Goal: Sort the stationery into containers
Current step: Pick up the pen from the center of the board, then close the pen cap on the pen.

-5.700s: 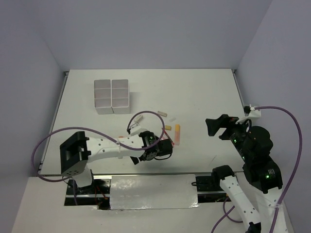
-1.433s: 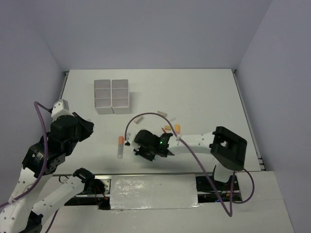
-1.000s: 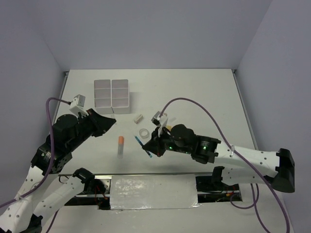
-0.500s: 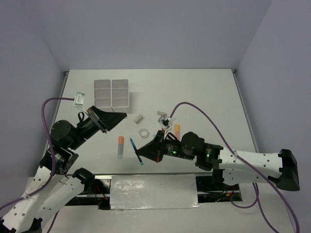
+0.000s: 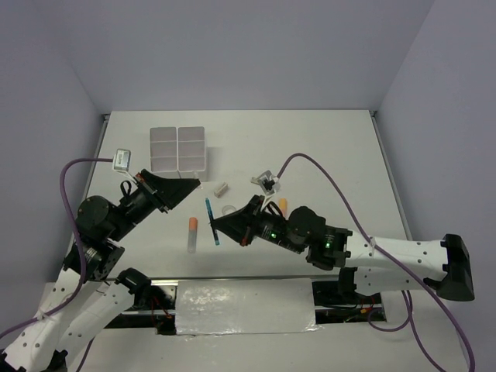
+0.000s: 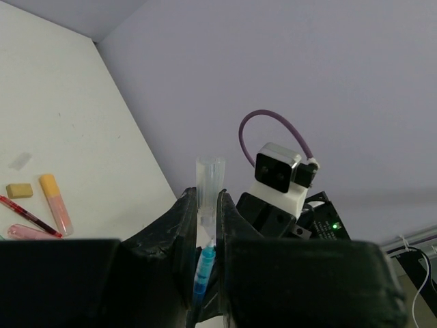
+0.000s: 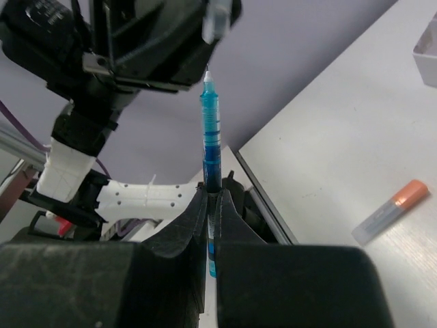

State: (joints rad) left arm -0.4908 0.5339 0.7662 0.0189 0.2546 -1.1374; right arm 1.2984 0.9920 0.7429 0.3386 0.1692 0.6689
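The right gripper (image 7: 213,199) is clamping tight on the thin blue pen (image 7: 210,130), its tip just under what looks like a clear cap (image 6: 209,174) pinched narrowly in the left gripper (image 6: 207,203). Both arms are reaching inward above the table (image 5: 325,147). The pen is sitting farther from the bases than half a second ago.

Overhead view; facing wrist views share blue pen (image 7: 211,137).
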